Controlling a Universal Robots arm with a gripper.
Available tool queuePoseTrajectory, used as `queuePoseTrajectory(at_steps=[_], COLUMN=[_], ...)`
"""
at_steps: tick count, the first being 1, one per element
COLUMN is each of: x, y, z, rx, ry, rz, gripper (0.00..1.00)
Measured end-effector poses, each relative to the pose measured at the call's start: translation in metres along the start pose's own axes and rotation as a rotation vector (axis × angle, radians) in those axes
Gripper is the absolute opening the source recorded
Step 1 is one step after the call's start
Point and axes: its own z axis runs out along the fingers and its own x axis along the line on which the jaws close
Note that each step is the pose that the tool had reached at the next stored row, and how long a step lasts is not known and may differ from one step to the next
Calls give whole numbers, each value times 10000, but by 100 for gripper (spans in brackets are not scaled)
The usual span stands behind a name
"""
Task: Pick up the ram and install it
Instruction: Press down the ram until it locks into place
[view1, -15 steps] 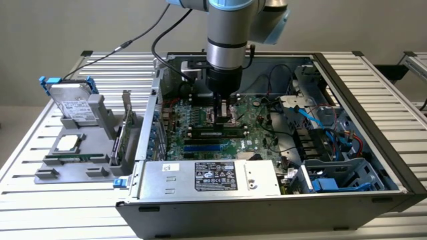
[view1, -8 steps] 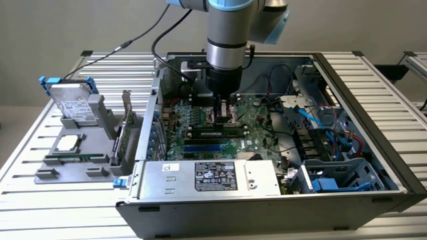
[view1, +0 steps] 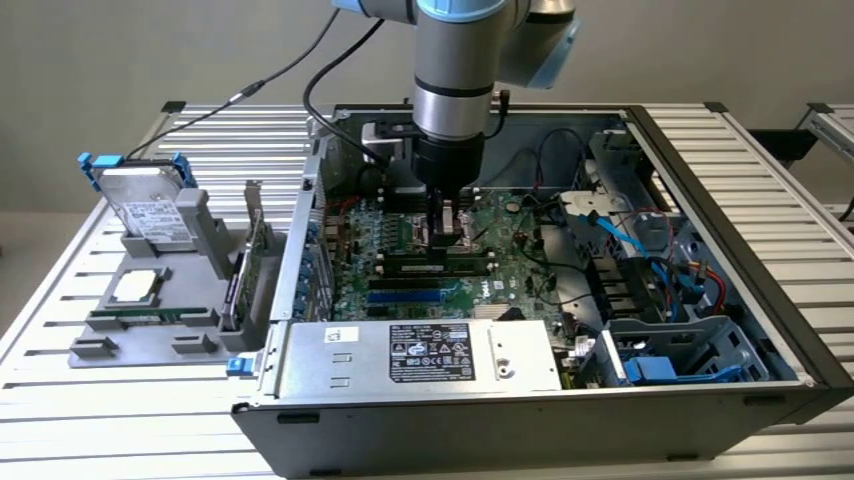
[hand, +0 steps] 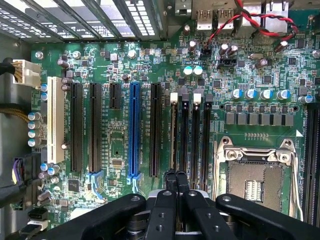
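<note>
- An open grey metal computer case (view1: 747, 330) lies on a ribbed aluminium table (view1: 80, 440), its green motherboard (view1: 514, 250) facing up at the middle of the exterior view
- The arm's grey and pale-blue cylinder drops from the top centre of that view into the case, ending in a black gripper (view1: 450, 222) just above the board
- The gripper's (hand: 176, 179) two narrow black fingers are pressed together; seen from the wrist camera they sit on the edge of the ram (hand: 173, 135), which stands thin and edge-on in the leftmost of the long black memory slots (hand: 195, 135)
- In the exterior view, the ram (view1: 430, 266) reads as a narrow dark stick lying across the board directly below the fingertips; whether it is fully seated cannot be told
- A bright blue plastic expansion slot (hand: 134, 131) runs parallel to glossy black ones; the square metal-framed processor socket (hand: 255, 177) is at lower right of the wrist view
- A boxy silver power supply (view1: 420, 358) with a black label fills the lower centre of the exterior view
- At the left of that view, a grey plastic fixture (view1: 167, 290) on the table holds a metallic hard drive (view1: 140, 205)
</note>
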Motion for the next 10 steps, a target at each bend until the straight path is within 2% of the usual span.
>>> queuePoseTrajectory(at_steps=[8, 10], x=[-2, 0], y=[0, 0], z=[8, -28], rx=[0, 9], ry=[8, -9], rz=[0, 0], gripper=[10, 10])
